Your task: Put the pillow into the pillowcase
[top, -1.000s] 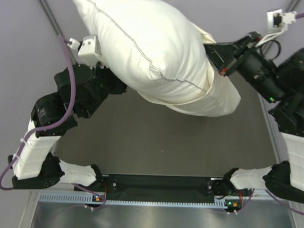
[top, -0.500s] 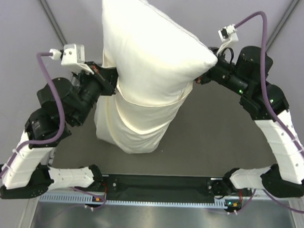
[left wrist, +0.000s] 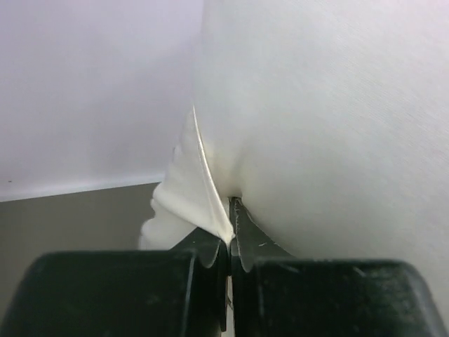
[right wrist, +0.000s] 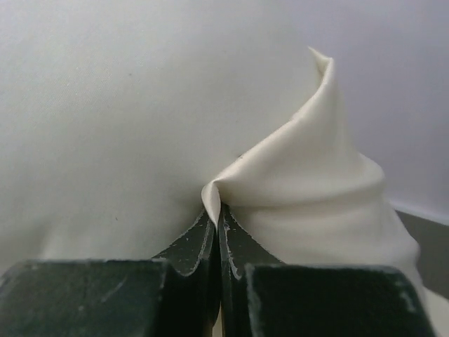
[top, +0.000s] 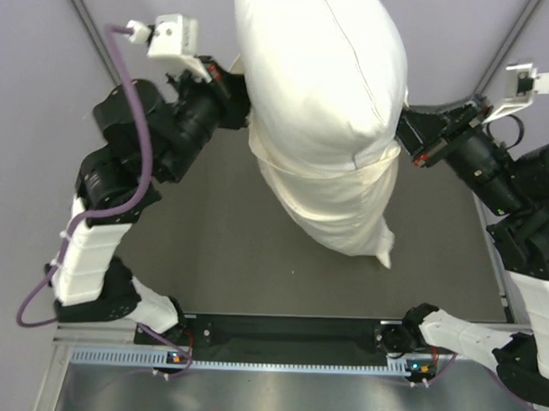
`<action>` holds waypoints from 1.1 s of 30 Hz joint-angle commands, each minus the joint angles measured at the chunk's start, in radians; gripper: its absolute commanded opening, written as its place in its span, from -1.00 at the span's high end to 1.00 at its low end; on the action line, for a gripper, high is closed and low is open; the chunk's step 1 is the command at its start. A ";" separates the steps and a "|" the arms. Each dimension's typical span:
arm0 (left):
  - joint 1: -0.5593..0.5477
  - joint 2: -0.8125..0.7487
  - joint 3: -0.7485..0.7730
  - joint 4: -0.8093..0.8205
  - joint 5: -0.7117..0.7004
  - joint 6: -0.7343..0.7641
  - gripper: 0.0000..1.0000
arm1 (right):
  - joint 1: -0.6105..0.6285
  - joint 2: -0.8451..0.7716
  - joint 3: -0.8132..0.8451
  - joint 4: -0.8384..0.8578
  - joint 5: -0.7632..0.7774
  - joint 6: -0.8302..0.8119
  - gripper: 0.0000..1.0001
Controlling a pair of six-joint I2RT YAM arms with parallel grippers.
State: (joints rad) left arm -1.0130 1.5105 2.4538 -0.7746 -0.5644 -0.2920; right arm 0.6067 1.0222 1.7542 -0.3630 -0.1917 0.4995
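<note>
- On the left, the left gripper (top: pixel 241 85) is raised well above the table (top: pixel 209 257) and pressed against the side of the bundle. Its wrist view shows the jaws closed tight on a thin fold of cream cloth. I take that fold for the edge of the pillowcase (top: pixel 342 208), pinched there so the mouth has an anchor on this side.
- In the middle, the pillow (top: pixel 324 72) hangs in the air between the two arms, with its long side running away from the bases. Its far part is bare and bright white, with a seam line showing. Its near part is inside the yellower pillowcase, whose hem wraps round it about halfway along.
- The closed end of the pillowcase droops toward the bases, one corner dangling limp. From above I cannot tell whether that end touches the table.
- Holding it aloft looks deliberate: with the cloth gripped at both sides, the pillow's own weight can settle it deeper.
- On the right, the right gripper (top: pixel 405 142) mirrors the other one. Its jaws are closed on a peaked fold of the same cream cloth, with the plump pillow bulging just beside it.
- My guess is the job is about half done. The bare half has yet to go in, and such thin pinches could slip if the bundle swings.
</note>
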 commanded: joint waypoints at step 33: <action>-0.006 -0.372 -0.358 0.383 -0.023 0.050 1.00 | -0.209 0.131 -0.029 0.044 -0.077 0.048 1.00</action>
State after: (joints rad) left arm -1.0222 1.2240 2.1204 -0.6003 -0.4728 -0.2886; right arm 0.4324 1.1145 1.6180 -0.3416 -0.1986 0.5072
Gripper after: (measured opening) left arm 0.012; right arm 0.004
